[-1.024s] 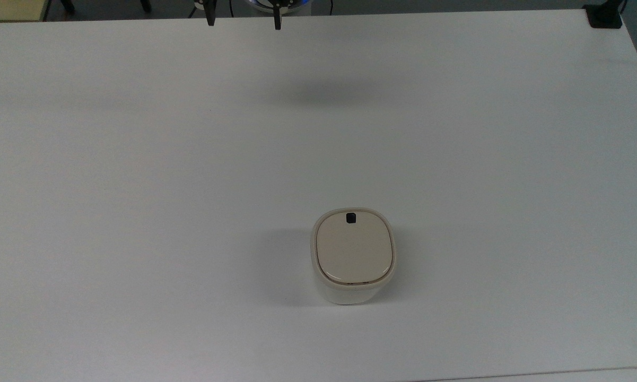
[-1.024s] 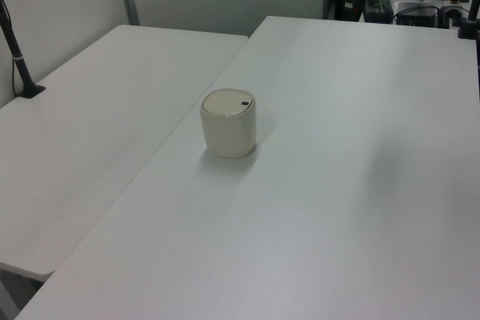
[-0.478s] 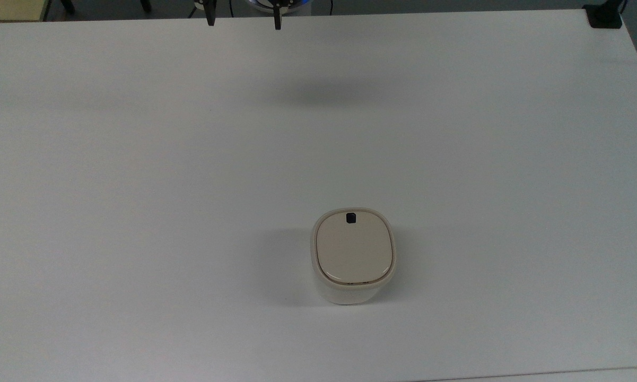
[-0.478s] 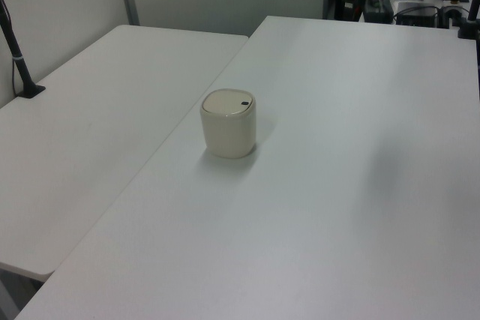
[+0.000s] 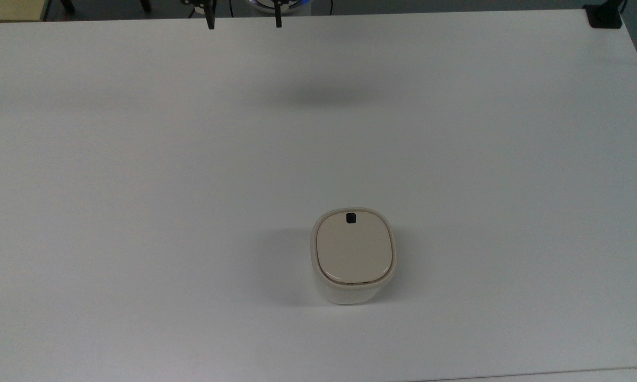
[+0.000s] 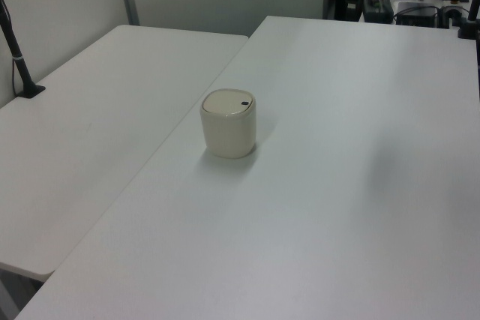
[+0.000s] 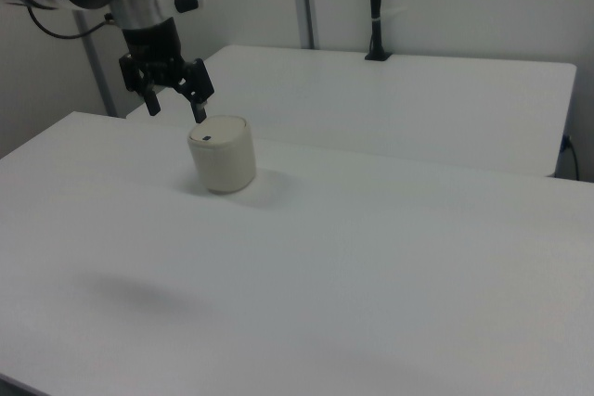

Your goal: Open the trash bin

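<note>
My end effector (image 7: pixel 174 105) hangs spread open and empty above the white counter (image 5: pixel 138 159), well apart from the small cream-white plastic trash bin (image 5: pixel 353 256), its glossy beige lid (image 5: pixel 354 249) closed.

No text readable — no labels; no numbers.
</note>
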`<action>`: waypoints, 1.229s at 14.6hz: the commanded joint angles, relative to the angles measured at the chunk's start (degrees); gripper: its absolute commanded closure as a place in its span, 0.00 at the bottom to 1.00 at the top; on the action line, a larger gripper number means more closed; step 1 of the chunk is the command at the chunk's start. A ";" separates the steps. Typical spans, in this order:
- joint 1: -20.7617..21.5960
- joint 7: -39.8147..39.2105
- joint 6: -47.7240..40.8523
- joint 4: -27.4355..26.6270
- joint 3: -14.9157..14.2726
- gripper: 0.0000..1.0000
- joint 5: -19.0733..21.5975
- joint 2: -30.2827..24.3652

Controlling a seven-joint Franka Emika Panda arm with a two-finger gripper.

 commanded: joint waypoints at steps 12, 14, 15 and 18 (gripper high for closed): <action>6.62 13.09 28.68 0.48 0.04 1.00 -1.15 11.64; 7.41 17.66 33.78 0.40 0.04 1.00 -1.15 14.19; 7.93 19.60 36.33 0.39 0.04 1.00 -1.24 15.42; 9.87 23.74 40.48 0.39 0.04 1.00 -3.43 18.94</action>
